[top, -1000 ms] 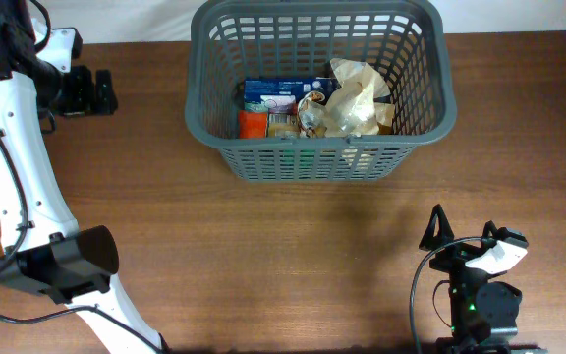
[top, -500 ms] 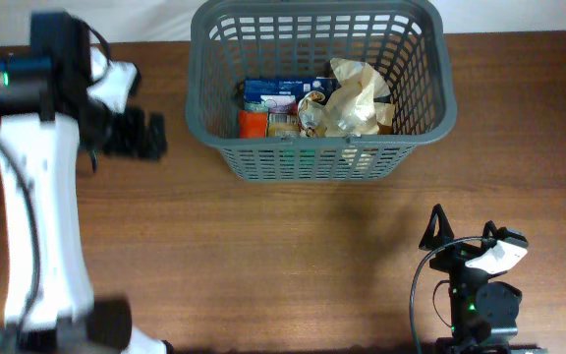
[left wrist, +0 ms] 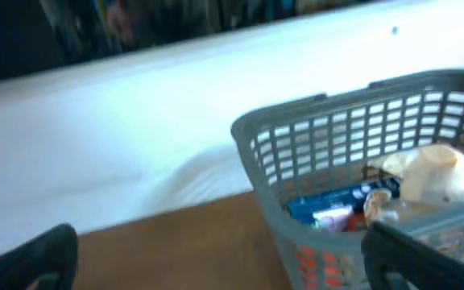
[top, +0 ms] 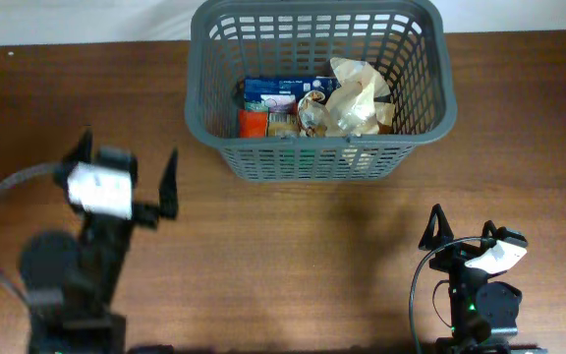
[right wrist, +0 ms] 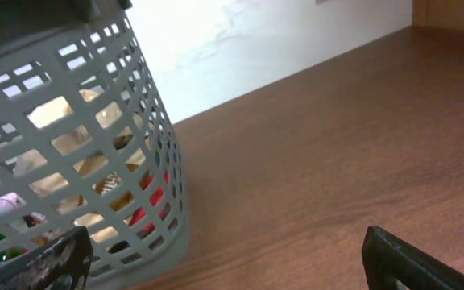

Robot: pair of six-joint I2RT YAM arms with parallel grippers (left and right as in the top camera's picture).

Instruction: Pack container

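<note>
Grey lattice-walled plastic shopping basket (top: 312, 159) sits loaded at twelve o'clock, while the left end effector (top: 129, 149), spread and empty, has swung back to eight o'clock, suggesting packing is done.

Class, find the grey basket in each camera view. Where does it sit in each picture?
Overhead: basket at top centre.
Left wrist: basket in the right half, cut off by the right and bottom edges.
Right wrist: basket on the left, cut off by the left edge.
Shared landmark: the tan wrapper inside it.
</note>
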